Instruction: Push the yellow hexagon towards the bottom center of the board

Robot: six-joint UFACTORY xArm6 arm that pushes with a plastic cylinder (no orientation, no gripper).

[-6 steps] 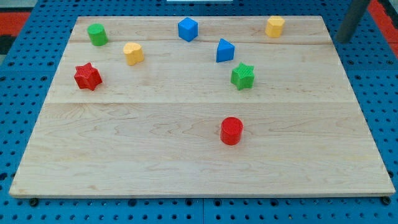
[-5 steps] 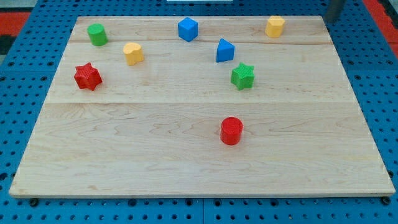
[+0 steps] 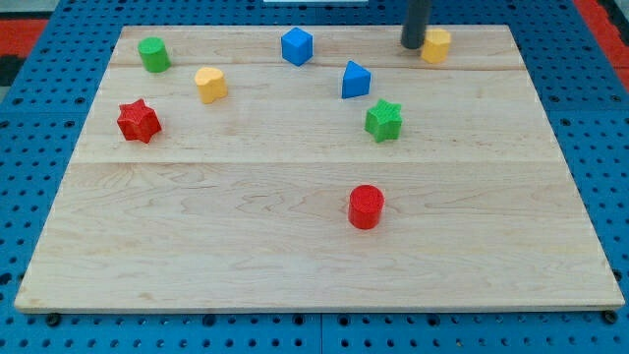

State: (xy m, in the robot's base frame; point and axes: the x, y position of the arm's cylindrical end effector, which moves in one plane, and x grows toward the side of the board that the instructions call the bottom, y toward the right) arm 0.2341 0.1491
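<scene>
Yellow hexagon (image 3: 436,44) beside my tip (image 3: 412,45); 8 blocks total.

Obstacles, upper half of board (image 3: 295,265): green cylinder (image 3: 151,53), yellow heart (image 3: 209,84), red star (image 3: 139,120), blue cube (image 3: 296,45), blue wedge (image 3: 355,80), green star (image 3: 383,120), yellow hexagon (image 3: 436,43). Lower half: red cylinder (image 3: 366,206) only, right of centre; wide passage either side.

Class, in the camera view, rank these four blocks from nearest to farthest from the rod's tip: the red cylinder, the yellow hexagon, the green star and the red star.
Measured from my tip:
1. Yellow hexagon, right beside the tip, on its right, at the view's top.
2. Green star, below the tip, slightly left.
3. Red cylinder, further down, near the board's middle.
4. Red star, far across on the view's left.
</scene>
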